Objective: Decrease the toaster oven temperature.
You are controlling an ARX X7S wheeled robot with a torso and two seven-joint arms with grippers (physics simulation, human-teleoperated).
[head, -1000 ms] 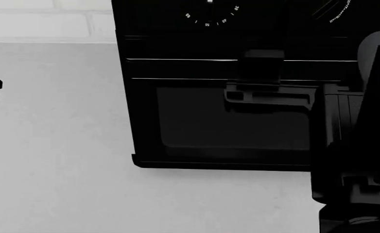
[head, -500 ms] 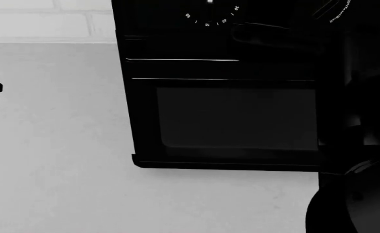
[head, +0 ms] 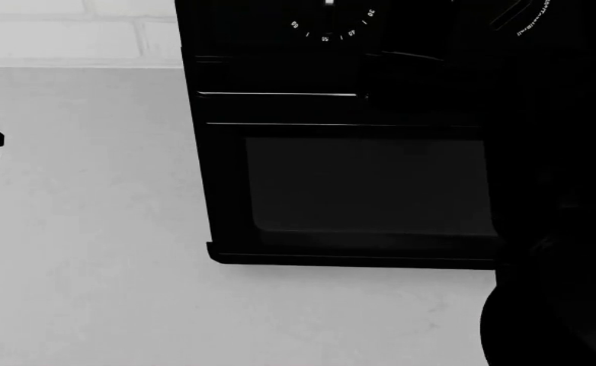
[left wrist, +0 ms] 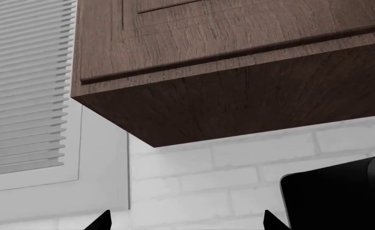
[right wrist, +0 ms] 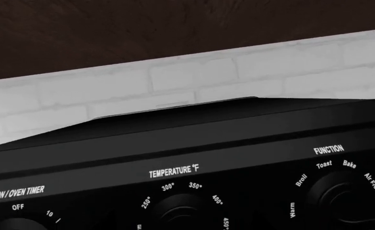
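White brick wall (right wrist: 174, 81) behind toaster oven (right wrist: 239, 139); temperature dial (right wrist: 184, 213) just ahead of right end effector, opening unseen — centre on it, grip, turn toward lower numerals.

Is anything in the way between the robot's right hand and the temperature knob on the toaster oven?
Nothing visible is. The right wrist view looks straight at the toaster oven, with the temperature dial right ahead and bare panel around it. The jaws themselves are out of that picture, so how close they are cannot be told.
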